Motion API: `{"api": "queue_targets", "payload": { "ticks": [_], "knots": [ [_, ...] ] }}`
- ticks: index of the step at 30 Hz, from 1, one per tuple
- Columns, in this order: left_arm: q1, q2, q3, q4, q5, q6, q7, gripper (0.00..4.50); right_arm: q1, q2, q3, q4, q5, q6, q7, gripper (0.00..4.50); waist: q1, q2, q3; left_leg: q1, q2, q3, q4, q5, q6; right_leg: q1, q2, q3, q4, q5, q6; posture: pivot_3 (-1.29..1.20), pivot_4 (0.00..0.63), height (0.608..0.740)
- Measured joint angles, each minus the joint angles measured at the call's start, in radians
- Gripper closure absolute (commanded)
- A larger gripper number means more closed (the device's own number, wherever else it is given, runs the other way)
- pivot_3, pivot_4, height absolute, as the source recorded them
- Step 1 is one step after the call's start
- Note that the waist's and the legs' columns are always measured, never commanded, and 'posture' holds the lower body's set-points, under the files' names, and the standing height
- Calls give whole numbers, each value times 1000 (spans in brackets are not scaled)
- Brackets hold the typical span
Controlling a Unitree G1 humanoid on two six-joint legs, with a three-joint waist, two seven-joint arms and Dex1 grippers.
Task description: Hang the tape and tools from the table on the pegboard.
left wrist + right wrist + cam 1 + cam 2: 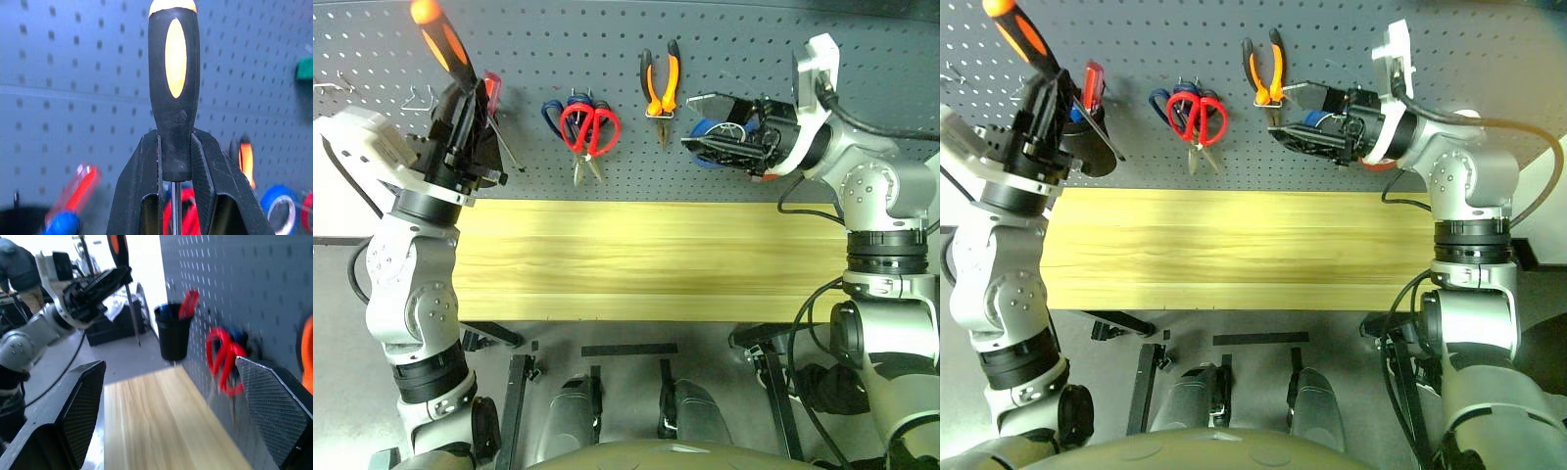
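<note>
The screwdriver (445,44) is clamped in your left gripper (460,122), handle up, in front of the pegboard (734,39); your right gripper (710,137) stands wide apart, holding nothing; red-handled scissors (588,132) and pliers (661,83) hang above the table (646,259).

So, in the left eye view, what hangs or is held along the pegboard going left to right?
Orange-and-black screwdriver held by the left gripper → red-handled scissors → pliers → open right gripper.
</note>
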Motion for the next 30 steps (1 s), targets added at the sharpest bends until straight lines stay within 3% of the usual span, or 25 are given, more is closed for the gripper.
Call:
{"api": "queue_targets", "payload": {
  "ticks": [5,17,27,30],
  "knots": [
    [-87,46,-11,104,19,-49,0,4061,-33,18,-9,1,19,-12,-13,0,1,-3,-16,0,0,0,0,0,0,0,1,0,0,0,0,92,72,732],
    [-352,183,-31,675,230,-367,5,4061,-32,30,-11,0,20,-18,-46,0,-3,-2,-27,1,0,0,0,0,-1,0,1,0,0,0,0,78,77,732],
    [-370,197,-51,940,317,-476,49,4061,-7,13,-6,-19,18,-13,-53,0,-4,-2,-28,1,0,0,0,0,0,0,1,0,1,0,0,58,85,732],
    [-361,195,-60,934,321,-474,62,3092,-5,7,-6,-23,18,-12,-60,0,-6,-2,-28,1,0,0,0,0,0,0,1,0,1,0,0,57,87,732]
  ]
}}
